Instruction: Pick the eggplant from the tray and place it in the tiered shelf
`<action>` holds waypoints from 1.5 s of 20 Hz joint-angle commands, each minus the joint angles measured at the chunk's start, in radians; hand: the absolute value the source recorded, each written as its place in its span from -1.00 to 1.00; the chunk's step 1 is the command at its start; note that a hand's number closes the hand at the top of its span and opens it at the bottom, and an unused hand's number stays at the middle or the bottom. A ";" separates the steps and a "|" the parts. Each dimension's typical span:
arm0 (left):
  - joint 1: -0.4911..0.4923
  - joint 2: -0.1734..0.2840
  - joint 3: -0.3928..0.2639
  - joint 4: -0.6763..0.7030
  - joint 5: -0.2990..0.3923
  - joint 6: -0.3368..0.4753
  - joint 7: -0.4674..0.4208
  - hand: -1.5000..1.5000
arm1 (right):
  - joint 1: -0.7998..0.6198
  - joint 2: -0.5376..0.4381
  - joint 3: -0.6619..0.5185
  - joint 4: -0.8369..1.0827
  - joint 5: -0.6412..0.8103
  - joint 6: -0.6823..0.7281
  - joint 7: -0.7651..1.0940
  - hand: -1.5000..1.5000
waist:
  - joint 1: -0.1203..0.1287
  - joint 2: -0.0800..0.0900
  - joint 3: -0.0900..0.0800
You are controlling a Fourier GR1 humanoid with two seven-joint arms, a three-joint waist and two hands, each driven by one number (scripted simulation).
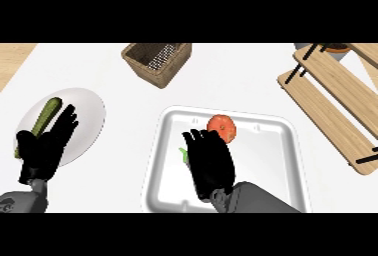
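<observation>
Right hand (210,162) open, fingers straight, over tray (277,165) centre; shelf (332,100) well right.

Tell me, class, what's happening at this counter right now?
The robot's right hand is over the white tray, fingers straight, covering most of what lies there; a green bit pokes out beside it, next to a tomato. The left hand rests open over a plate holding a cucumber. The tiered shelf stands at the right.
</observation>
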 commanded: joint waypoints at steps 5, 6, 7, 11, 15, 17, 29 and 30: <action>-0.004 0.015 0.014 0.001 0.017 -0.024 0.018 0.00 | -0.224 0.136 0.082 0.241 -0.018 0.351 0.265 -1.00 | -0.004 0.014 0.004; 0.000 0.031 0.023 0.004 0.019 -0.034 0.016 0.00 | -0.205 0.137 0.107 0.243 -0.055 0.385 0.277 -1.00 | -0.005 0.012 0.004; -0.018 0.006 0.013 0.027 0.012 -0.025 0.000 0.00 | -0.220 0.137 0.110 0.262 -0.090 0.425 0.260 -1.00 | -0.014 0.017 0.002; -0.001 0.023 0.020 -0.015 0.018 -0.026 0.019 0.00 | -0.245 0.138 0.118 0.421 -0.131 0.570 0.243 -1.00 | 0.002 0.011 0.002; -0.012 0.047 0.028 -0.021 0.029 -0.054 0.031 0.00 | -0.345 0.138 0.114 0.501 -0.199 0.678 0.220 -1.00 | 0.012 0.010 0.005; 0.017 0.005 0.011 -0.016 0.011 -0.020 0.012 0.00 | -0.349 0.138 0.144 0.516 -0.217 0.719 0.227 -1.00 | -0.006 0.007 0.006; 0.046 -0.008 0.021 0.003 0.001 -0.027 -0.026 0.00 | -0.480 0.138 0.186 0.654 -0.343 0.769 0.237 -1.00 | -0.020 0.014 0.008; 0.049 -0.005 0.025 -0.057 0.007 -0.003 0.025 0.00 | -0.500 0.138 0.161 0.677 -0.347 0.780 0.231 -1.00 | -0.025 0.011 0.010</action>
